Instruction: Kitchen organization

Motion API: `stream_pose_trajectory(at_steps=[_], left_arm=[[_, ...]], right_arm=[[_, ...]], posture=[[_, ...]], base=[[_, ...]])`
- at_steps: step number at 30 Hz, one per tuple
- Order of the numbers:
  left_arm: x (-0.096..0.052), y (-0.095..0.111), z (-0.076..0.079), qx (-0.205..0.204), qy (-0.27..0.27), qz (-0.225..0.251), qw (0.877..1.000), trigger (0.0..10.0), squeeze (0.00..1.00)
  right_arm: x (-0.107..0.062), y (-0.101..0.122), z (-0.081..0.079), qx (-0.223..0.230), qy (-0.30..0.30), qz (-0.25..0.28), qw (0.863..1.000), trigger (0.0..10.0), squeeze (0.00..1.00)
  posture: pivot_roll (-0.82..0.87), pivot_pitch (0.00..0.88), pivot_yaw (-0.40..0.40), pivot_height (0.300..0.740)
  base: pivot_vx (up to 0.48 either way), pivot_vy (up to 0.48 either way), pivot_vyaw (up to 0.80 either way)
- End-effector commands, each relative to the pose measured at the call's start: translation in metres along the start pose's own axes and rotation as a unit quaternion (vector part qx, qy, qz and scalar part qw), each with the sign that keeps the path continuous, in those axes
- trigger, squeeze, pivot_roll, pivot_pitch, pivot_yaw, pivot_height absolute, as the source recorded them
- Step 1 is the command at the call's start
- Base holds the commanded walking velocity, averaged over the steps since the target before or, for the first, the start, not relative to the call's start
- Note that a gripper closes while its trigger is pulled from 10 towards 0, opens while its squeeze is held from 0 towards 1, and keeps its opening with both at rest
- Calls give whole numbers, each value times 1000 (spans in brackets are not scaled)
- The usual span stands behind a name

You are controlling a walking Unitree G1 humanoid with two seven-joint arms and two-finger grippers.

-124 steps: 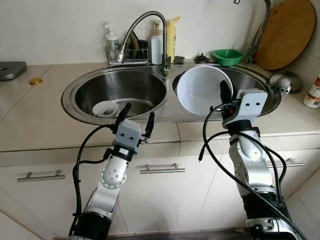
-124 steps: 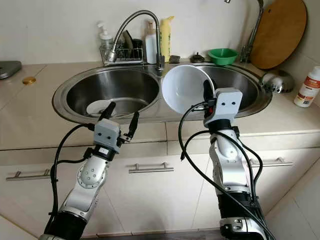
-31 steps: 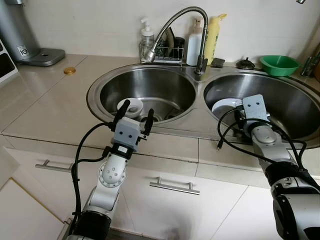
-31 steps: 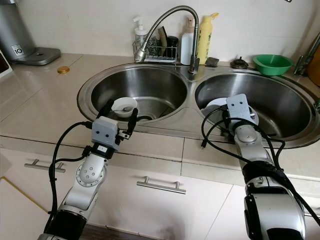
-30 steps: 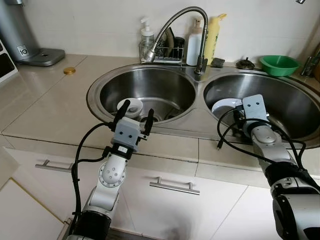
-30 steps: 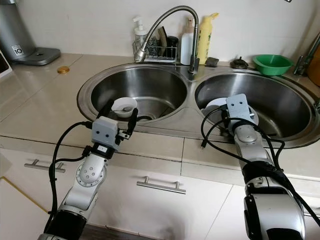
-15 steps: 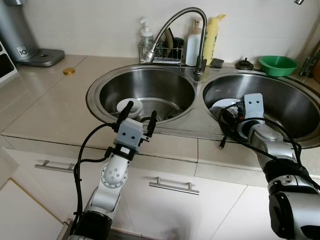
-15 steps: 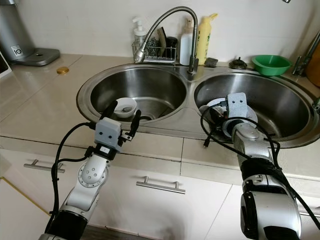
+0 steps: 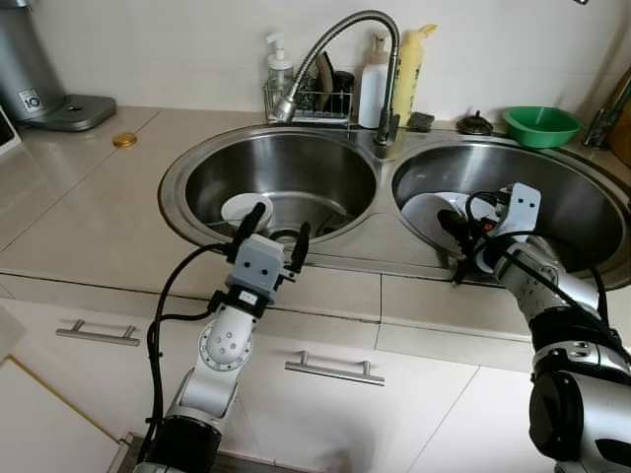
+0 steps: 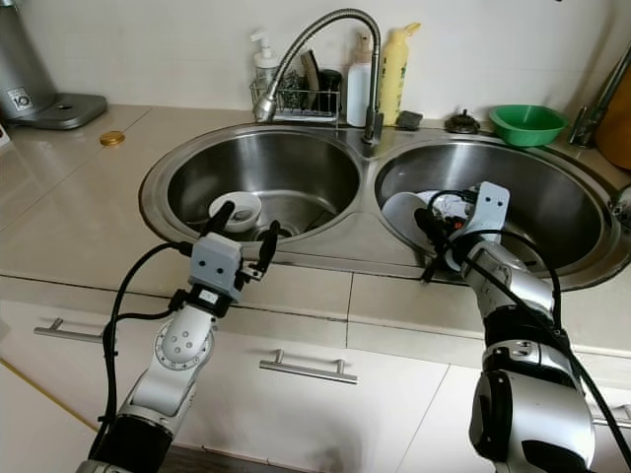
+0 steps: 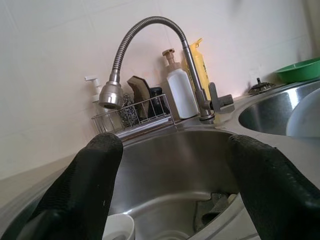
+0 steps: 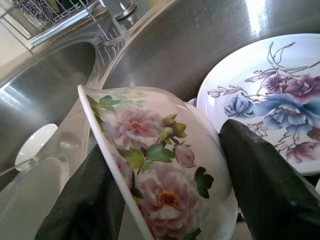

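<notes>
Nearest, the left gripper (image 9: pixel 272 223) hovers with fingers spread and empty at the front rim of the double sink (image 9: pixel 370 227). Beyond it, the right gripper (image 12: pixel 170 185) has lowered the floral bowl (image 12: pixel 160 190) into the right basin, fingers straddling it loosely beside a flowered plate (image 12: pixel 280 100); release looks imminent.

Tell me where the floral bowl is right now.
The floral bowl lies tilted in the right sink basin, between the right gripper fingers, beside a flowered plate.

Floral bowl (image 12: pixel 165 200) tilted (beside floral plate (image 12: pixel 280 100)) in sink.
</notes>
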State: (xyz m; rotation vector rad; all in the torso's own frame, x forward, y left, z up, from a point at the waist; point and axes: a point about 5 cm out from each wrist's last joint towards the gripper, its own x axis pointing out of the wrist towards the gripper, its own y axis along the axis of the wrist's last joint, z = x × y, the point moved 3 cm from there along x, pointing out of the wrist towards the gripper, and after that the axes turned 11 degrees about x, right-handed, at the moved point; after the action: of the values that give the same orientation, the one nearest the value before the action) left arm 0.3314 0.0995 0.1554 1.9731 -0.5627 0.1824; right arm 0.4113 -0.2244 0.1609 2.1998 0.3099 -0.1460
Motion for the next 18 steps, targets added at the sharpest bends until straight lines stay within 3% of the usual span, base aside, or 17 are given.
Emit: stream_pose_trajectory(at_steps=[1, 2, 4, 12, 18], left_arm=[[-1, -3, 2, 6, -8, -9, 1000, 10000, 0], [-1, -4, 2, 6, -9, -10, 1000, 10000, 0], [-1, -4, 3, 7, -10, -12, 1000, 10000, 0], [-1, -6, 5, 8, -15, -18, 1000, 10000, 0], [-2, -8, 6, 9, -16, -22, 1000, 10000, 0]], right_arm=[[5, -18, -17, 41, 44, -33, 998, 10000, 0], [4, -16, -19, 72, 51, -31, 996, 10000, 0], [4, -15, -20, 89, 53, -31, 994, 10000, 0], [4, -23, -20, 125, 41, -48, 990, 10000, 0], [4, -21, 4, 161, -44, -19, 986, 10000, 0]], posture=[[47, 0, 30, 740], [47, 0, 30, 740], [47, 0, 30, 740], [44, 0, 28, 740], [44, 0, 26, 740]], base=[[0, 0, 0], [0, 0, 0], [0, 0, 0], [0, 0, 0], [0, 0, 0]])
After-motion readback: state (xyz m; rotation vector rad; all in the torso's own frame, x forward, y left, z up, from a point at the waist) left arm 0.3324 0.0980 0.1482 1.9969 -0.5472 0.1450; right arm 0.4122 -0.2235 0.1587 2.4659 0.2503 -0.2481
